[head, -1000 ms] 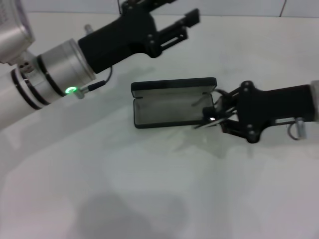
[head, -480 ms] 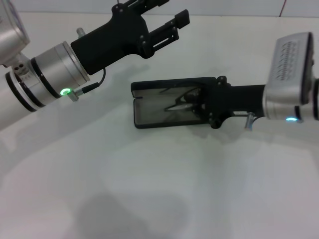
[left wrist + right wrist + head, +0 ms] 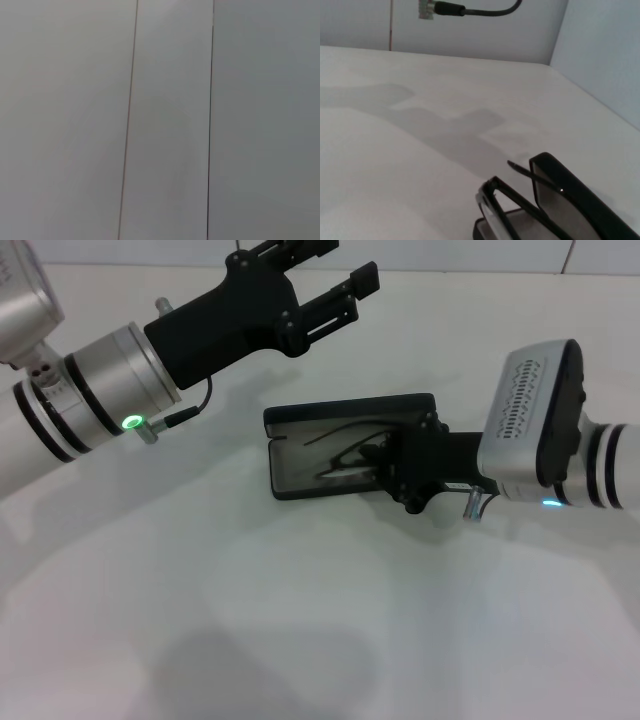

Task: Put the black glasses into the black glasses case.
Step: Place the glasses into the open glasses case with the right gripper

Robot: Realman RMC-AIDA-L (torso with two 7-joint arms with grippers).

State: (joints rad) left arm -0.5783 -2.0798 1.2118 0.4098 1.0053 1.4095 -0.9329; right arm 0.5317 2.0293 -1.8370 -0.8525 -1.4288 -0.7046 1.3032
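The right gripper [image 3: 385, 462] reaches into the open case [image 3: 290, 420] on the counter [image 3: 300, 620], its fingers apparently pinched on the glasses [image 3: 340, 455], which lie just ahead of them over the grey lining. Light, thin and easily bent, the glasses seem best held by the frame. The left gripper [image 3: 340, 280] hangs apart, fingers spread and empty.

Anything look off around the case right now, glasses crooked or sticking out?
Slightly. The black glasses sit skewed in the open black glasses case, with one temple arm angling up across the lid rather than folded flat. The right gripper is over the case's right end; the left gripper hovers behind, open.
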